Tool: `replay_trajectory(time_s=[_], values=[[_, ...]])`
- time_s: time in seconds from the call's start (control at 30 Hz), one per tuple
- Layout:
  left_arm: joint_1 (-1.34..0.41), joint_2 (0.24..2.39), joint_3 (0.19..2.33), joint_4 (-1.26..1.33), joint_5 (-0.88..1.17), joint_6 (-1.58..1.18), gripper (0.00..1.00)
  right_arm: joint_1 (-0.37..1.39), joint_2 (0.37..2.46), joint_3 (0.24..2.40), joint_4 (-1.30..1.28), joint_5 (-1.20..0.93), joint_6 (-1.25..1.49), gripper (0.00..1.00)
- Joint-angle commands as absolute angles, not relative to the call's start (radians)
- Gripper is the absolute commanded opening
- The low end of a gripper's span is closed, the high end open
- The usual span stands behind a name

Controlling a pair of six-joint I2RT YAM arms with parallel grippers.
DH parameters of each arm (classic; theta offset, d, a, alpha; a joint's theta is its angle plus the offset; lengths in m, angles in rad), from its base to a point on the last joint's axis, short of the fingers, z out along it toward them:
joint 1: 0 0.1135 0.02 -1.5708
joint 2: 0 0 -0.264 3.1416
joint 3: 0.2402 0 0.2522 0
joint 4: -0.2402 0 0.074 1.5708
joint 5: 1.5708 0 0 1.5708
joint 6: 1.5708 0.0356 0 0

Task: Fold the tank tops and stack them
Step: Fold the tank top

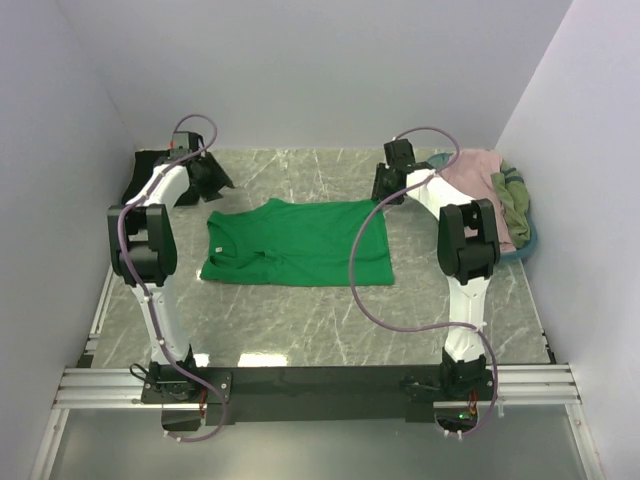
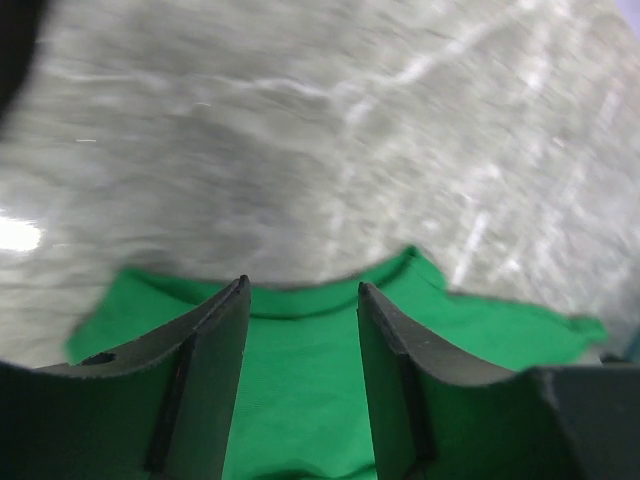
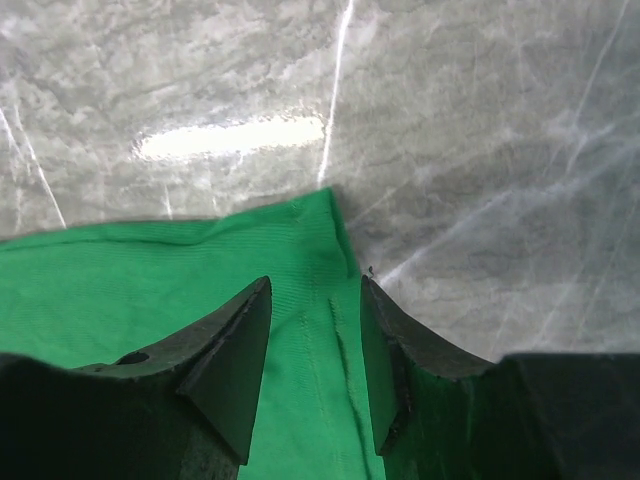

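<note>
Both arms rise from the bottom of the overhead view, bend at tall elbows and reach toward the far part of the marbled counter (image 1: 300, 320), the left to the upper left and the right to the upper right of centre. The bright green tank top (image 1: 295, 245) lies flat in the middle of the frame, between the two wrists. The left pincer (image 2: 300, 290) is released, its fingers spread above the top's scooped edge. The right pincer (image 3: 315, 285) is also released, fingers parted over a stitched corner of the same top. Whether either one touches the cloth cannot be told. Bare marble shows beyond both edges and in a wide band toward the bases. At the right edge, a teal basket (image 1: 532, 240) holds a pink tank top (image 1: 475, 170) and an olive tank top (image 1: 512, 195).
</note>
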State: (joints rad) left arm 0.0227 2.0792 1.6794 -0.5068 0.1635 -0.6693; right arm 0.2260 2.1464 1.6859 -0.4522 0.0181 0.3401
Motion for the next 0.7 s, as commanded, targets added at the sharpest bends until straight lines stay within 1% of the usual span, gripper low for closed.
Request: replay_trajectory(time_s=[0.0,0.2,0.4,0.53,0.67], values=[[-0.023,2.072,1.735,-0.431,0.299,-0.629,0.53,0.216,2.128,1.735,-0.446,0.011,0.302,0.49],[-0.130,2.169,1.831,-0.430,0.226,-0.552,0.52,0.216,2.177,1.776,-0.480,0.021,0.287,0.49],[-0.196,2.296,1.979,-0.469,0.169,-0.477,0.52,0.212,2.201,1.776,-0.489,0.026,0.278,0.49],[-0.222,2.359,2.014,-0.483,0.106,-0.431,0.52,0.216,2.215,1.787,-0.497,0.018,0.281,0.49],[-0.232,2.364,2.000,-0.453,0.091,-0.416,0.52,0.215,2.241,1.834,-0.521,0.034,0.291,0.49]])
